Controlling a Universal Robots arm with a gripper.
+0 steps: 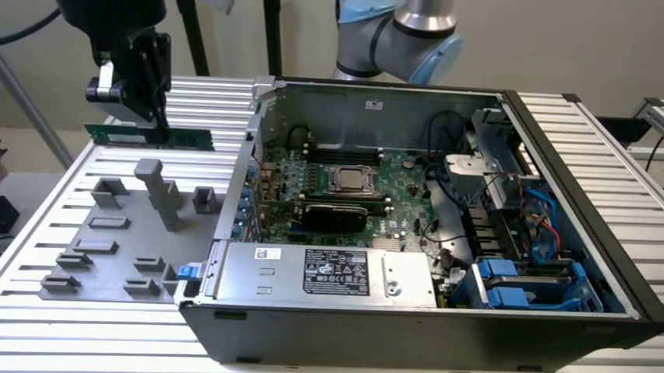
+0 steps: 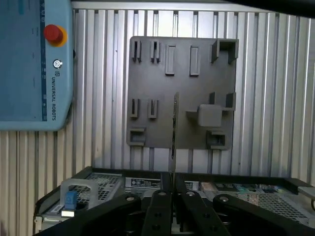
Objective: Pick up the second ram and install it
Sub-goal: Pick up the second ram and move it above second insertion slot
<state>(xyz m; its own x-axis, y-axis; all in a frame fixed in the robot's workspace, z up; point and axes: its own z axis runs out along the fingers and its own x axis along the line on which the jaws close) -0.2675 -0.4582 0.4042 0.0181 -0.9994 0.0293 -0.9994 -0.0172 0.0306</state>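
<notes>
Ribbed tabletop (image 1: 57, 198), grey fixture (image 1: 104, 252) below pincer (image 1: 158, 123) clamping second ram (image 1: 193, 138).

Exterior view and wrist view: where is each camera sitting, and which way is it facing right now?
Exterior view: off the arm, raised, looking down at an angle on the open computer case and grey fixture plate; the arm and claw show.
Wrist view: on the wrist, looking down along the claw onto the fixture plate and computer case; the claw shows.
Shared: the claw shut on the second ram, the fixture plate, the computer case.
</notes>
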